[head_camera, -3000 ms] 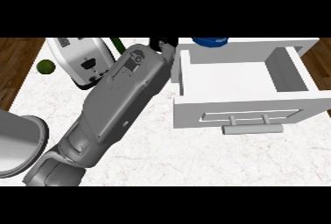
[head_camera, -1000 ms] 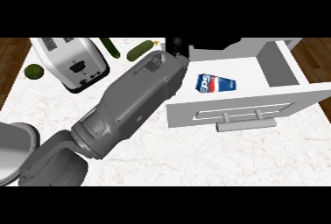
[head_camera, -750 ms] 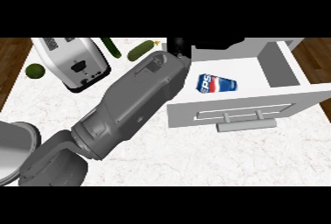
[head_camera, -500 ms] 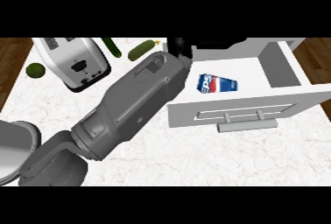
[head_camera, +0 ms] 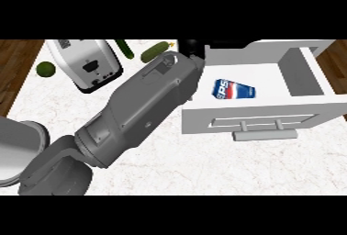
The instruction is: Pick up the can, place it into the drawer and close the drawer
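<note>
Blue-and-white can [head_camera: 235,90], position unchanged, lies on its side in the open drawer [head_camera: 261,114], long axis left-right. Left hand [head_camera: 192,46] fingers: cannot tell.

A white marbled desk [head_camera: 224,165] fills most of the frame. A white toaster [head_camera: 88,64] sits at the upper left, with a round green fruit [head_camera: 45,69] by the desk's left edge. Two long green vegetables [head_camera: 154,50] lie at the top. An open white drawer [head_camera: 257,121] covers the upper right.
</note>
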Robot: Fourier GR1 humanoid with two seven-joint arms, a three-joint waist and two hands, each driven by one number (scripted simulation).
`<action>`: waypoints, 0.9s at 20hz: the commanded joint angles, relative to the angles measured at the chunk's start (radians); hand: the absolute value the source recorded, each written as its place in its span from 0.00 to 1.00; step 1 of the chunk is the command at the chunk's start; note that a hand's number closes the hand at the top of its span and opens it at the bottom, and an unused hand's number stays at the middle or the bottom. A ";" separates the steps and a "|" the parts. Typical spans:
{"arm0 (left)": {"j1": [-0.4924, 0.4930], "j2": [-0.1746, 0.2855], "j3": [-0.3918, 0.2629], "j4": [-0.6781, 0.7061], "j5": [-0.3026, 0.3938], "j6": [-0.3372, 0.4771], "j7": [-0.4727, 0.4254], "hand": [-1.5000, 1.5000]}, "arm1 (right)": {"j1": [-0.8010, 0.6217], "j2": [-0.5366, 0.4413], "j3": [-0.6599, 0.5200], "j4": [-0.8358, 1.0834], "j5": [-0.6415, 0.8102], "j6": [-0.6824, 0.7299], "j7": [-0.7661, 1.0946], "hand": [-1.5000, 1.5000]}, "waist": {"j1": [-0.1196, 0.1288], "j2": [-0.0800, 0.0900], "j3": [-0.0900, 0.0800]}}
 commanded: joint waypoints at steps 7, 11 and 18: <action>-0.020 0.000 0.009 -0.034 0.014 0.017 0.061 0.00 | -0.190 -0.006 0.288 0.146 0.523 -0.101 -0.057 0.00 | 0.053 -0.012 -0.001; -0.012 0.000 0.006 -0.067 -0.006 0.036 0.086 0.00 | -0.309 0.014 0.399 0.296 0.705 -0.206 -0.063 0.00 | 0.076 -0.017 -0.001; 0.018 0.048 0.009 -0.112 -0.055 0.051 0.126 0.00 | -0.440 -0.030 0.473 0.581 0.861 -0.289 -0.162 0.00 | 0.068 -0.020 -0.001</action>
